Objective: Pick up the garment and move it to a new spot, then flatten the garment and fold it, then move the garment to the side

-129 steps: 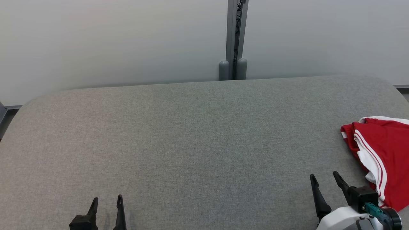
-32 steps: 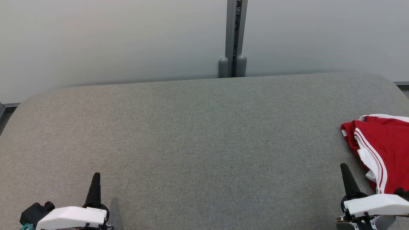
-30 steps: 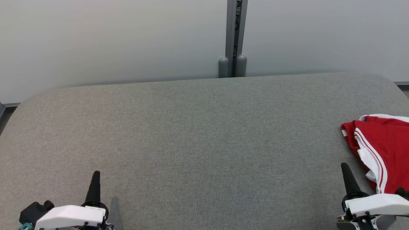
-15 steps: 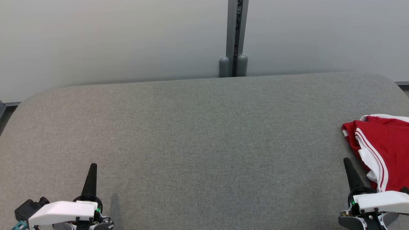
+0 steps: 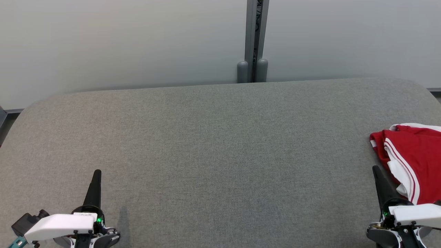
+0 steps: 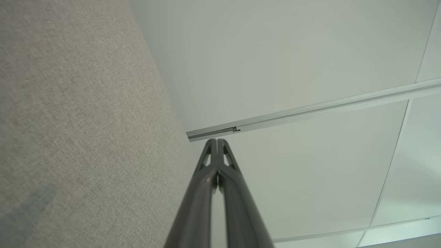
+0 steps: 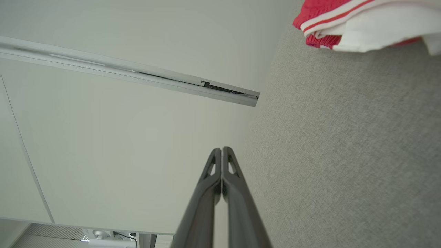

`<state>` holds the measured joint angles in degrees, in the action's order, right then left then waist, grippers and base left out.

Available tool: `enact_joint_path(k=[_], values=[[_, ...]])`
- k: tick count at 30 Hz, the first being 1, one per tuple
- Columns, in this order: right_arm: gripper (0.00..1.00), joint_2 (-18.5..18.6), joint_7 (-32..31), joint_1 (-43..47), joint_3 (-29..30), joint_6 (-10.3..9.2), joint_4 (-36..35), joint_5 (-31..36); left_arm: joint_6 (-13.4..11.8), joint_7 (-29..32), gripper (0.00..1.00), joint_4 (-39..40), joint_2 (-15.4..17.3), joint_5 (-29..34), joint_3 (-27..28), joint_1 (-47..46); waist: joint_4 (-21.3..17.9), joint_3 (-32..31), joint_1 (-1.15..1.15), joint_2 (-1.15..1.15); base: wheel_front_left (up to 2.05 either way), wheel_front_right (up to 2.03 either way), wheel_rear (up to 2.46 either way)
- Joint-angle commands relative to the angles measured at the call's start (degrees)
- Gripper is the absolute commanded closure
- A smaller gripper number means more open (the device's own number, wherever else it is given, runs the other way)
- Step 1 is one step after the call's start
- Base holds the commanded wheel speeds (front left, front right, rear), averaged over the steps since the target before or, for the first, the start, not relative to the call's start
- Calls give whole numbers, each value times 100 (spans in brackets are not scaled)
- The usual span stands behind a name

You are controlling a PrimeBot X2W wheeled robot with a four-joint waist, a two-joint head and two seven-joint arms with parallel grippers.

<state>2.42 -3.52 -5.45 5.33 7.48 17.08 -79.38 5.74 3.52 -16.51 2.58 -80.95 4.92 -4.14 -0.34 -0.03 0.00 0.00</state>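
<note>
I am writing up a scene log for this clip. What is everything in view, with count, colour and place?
garment: one, red with white stripes, folded at the table's right edge
table: one, grey fabric top, across the foreground
wall panels: two, pale grey, behind the table
post: one, grey metal, between the panels
left tool: one, dark fingers, shut, lower left over the table
right tool: one, dark fingers, shut, lower right beside the garment
</note>
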Motion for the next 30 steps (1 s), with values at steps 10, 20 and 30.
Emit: enact_joint_path(k=[10, 20, 30], values=[[100, 60, -143, -102, 73, 2, -169, -572, 108, 140, 100, 137, 39, -496, 93, -182, 12, 8, 0, 0, 0, 0, 0], [100, 66, -253, -111, 103, 2, -271, -1009, 158, 238, 100, 216, 43, -885, 142, -238, 24, 15, 0, 0, 0, 0, 0], [100, 70, -322, -101, 130, 2, -327, -1311, 194, 320, 100, 265, 45, -1152, 179, -260, 34, 21, 0, 0, 0, 0, 0]])
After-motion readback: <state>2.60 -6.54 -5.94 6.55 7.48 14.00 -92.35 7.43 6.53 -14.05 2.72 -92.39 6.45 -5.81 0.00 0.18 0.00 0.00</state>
